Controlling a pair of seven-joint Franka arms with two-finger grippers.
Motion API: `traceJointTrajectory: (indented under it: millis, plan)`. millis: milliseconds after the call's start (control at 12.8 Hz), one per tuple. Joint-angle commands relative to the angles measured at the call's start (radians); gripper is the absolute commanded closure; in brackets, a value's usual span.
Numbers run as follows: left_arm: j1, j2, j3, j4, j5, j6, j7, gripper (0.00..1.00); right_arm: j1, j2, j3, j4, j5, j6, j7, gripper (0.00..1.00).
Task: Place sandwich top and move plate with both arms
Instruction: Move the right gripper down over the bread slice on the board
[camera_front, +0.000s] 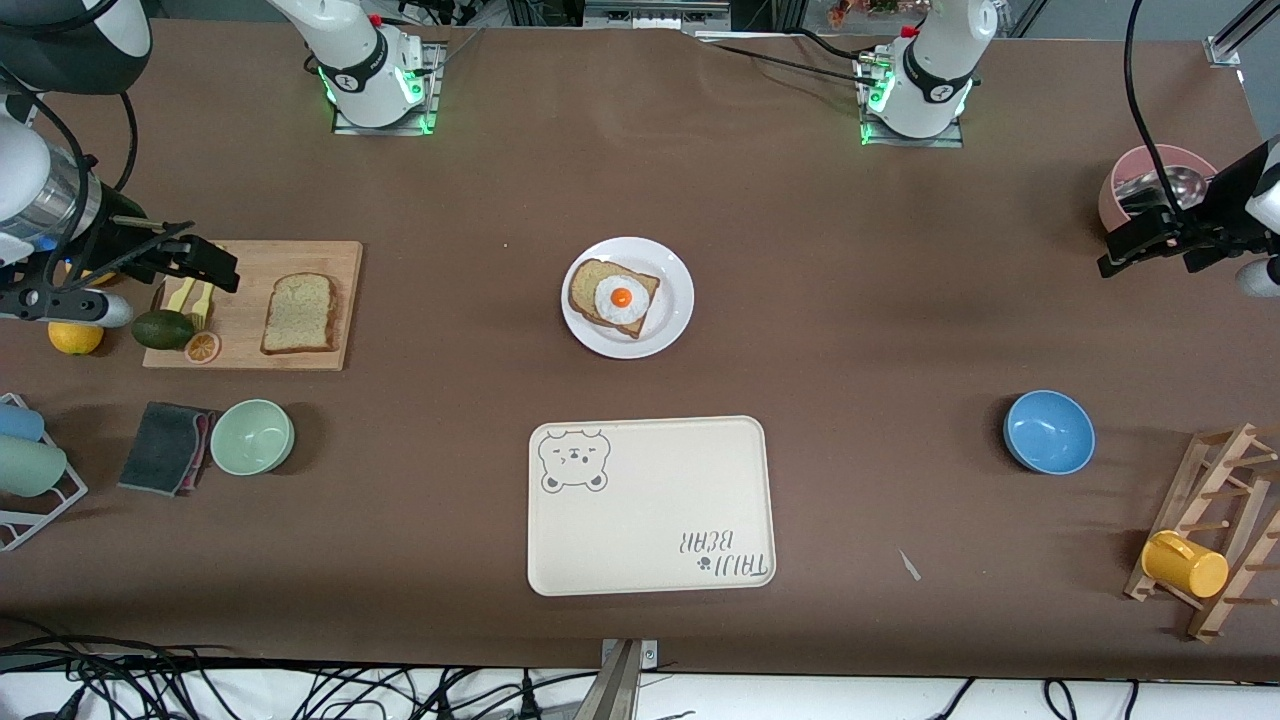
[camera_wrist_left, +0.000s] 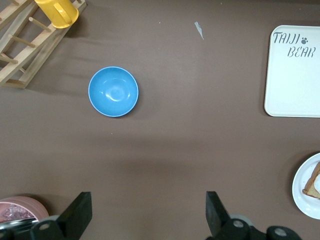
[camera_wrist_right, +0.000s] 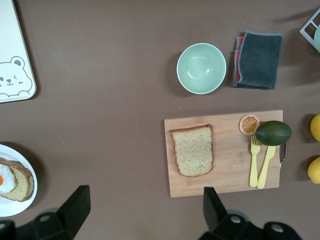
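Taking the plate (camera_front: 627, 297) as the landmark: nearest the front camera lies the cream bear tray (camera_front: 651, 505), closer than the plate and apart from it. The plate sits at mid-counter and carries a bread slice topped with a fried egg (camera_front: 620, 297).

Toward the right arm's end of the counter from the plate, at about the same depth, lies the cutting board (camera_front: 254, 304), and flat on it the sandwich top (camera_front: 299, 313), not yet on the egg slice. Its long axis runs roughly from nearer to farther, rounded end pointing toward the robots' bases.

The right gripper (camera_front: 205, 262) hangs over the board's edge away from the plate, above the yellow fork and knife (camera_front: 192, 302); its jaws are spread wide and hold nothing. The sandwich top lies just plateward of them and below, so the right arm is much the nearer one, and the coming move likely needs a short shift toward the plate and a descent.

The left gripper (camera_front: 1140, 243) waits well off toward the left arm's end, beside the pink bowl (camera_front: 1150, 180), jaws released and empty.
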Motion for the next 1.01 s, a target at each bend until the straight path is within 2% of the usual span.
traceJointTrajectory:
  millis: [0,234,389,545,701,935]
  plan:
    - [0.001,0.004,0.002,0.024,-0.026,-0.022,0.01,0.0,-0.008,0.029,-0.003,-0.035,0.01,0.024,-0.014,0.0]
    - [0.001,0.004,0.002,0.024,-0.026,-0.022,0.01,0.0,-0.008,0.02,-0.003,-0.158,-0.001,0.14,0.0,0.0]
    - [0.001,0.004,0.002,0.024,-0.026,-0.022,0.01,0.0,-0.005,0.024,-0.002,-0.235,-0.018,0.17,-0.002,0.01]
    - [0.001,0.004,0.002,0.024,-0.026,-0.022,0.01,0.0,0.0,0.032,0.0,-0.308,-0.068,0.216,-0.006,0.03]
    - [0.001,0.004,0.002,0.024,-0.026,-0.022,0.01,0.0,0.0,0.03,0.005,-0.429,-0.125,0.355,0.0,0.02]
    - [0.001,0.004,0.002,0.024,-0.026,-0.022,0.01,0.0,-0.002,0.016,-0.002,-0.653,-0.122,0.632,0.001,0.01]
